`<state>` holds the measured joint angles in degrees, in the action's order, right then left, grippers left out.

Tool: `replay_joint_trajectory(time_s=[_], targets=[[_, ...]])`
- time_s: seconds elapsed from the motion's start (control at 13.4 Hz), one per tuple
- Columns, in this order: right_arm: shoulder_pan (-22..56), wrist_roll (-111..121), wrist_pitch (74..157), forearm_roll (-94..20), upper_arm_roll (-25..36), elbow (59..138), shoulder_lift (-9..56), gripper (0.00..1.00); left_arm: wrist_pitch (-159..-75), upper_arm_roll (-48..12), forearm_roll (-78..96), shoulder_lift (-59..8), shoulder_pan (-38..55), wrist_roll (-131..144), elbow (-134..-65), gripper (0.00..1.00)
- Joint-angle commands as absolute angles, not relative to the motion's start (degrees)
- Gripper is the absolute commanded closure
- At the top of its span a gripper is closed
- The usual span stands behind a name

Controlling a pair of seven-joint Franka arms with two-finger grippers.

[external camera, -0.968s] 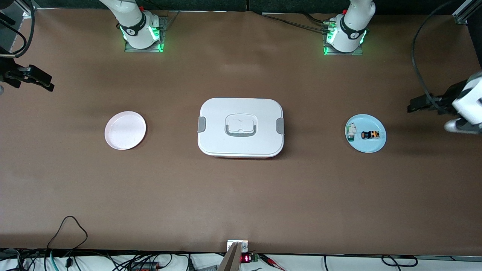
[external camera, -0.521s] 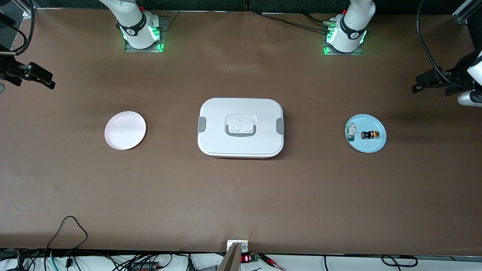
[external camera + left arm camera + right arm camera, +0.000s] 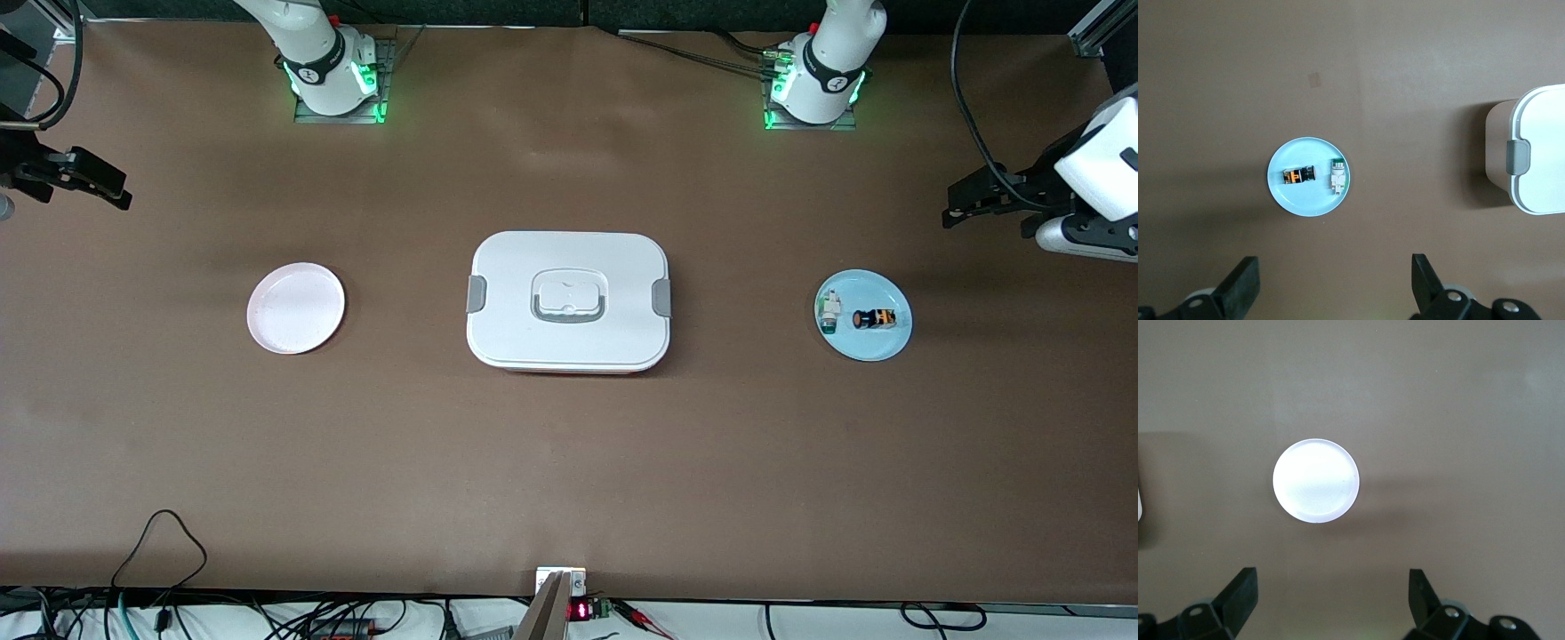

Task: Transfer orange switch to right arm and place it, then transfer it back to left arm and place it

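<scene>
The orange switch (image 3: 874, 318) (image 3: 1297, 176), a tiny black part with orange marks, lies on a light blue plate (image 3: 867, 351) (image 3: 1308, 207) toward the left arm's end of the table. The white box (image 3: 569, 267) (image 3: 1538, 160) stands shut in the middle of the table. My left gripper (image 3: 956, 204) (image 3: 1333, 267) hangs open and empty over bare table beside the blue plate. At the right arm's end my right gripper (image 3: 111, 188) (image 3: 1331, 577) is open and empty too, over bare table, looking down at a pale pink plate (image 3: 296, 308) (image 3: 1315, 481).
A small white-and-green component (image 3: 829, 311) (image 3: 1337, 177) lies on the blue plate beside the switch, on the box's side. The pink plate holds nothing. Cables run along the table edge nearest the front camera (image 3: 160, 533).
The left arm has swung its gripper up and away from the blue plate's side, then slightly back toward the middle. The right gripper has barely shifted.
</scene>
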<state>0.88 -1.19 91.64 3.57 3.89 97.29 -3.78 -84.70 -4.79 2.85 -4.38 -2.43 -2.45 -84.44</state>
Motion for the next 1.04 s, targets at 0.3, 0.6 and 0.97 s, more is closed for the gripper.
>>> replay_joint_trajectory(time_s=[0.3,0.6,0.97], targets=[[0.97,-0.44,90.18,2.81,4.04,96.42,-3.96,0.0,-85.25,-0.88,2.81,-3.78,0.18,-2.55,-84.99,0.0],[0.97,-0.44,90.09,2.81,4.04,96.42,-3.96,0.0,-85.25,-0.97,2.38,-4.39,0.26,-2.2,-84.64,0.0],[0.97,-0.97,90.09,2.81,4.04,96.42,-4.04,0.0,-85.43,-1.06,-0.62,-4.39,0.62,-1.06,-84.64,0.0]])
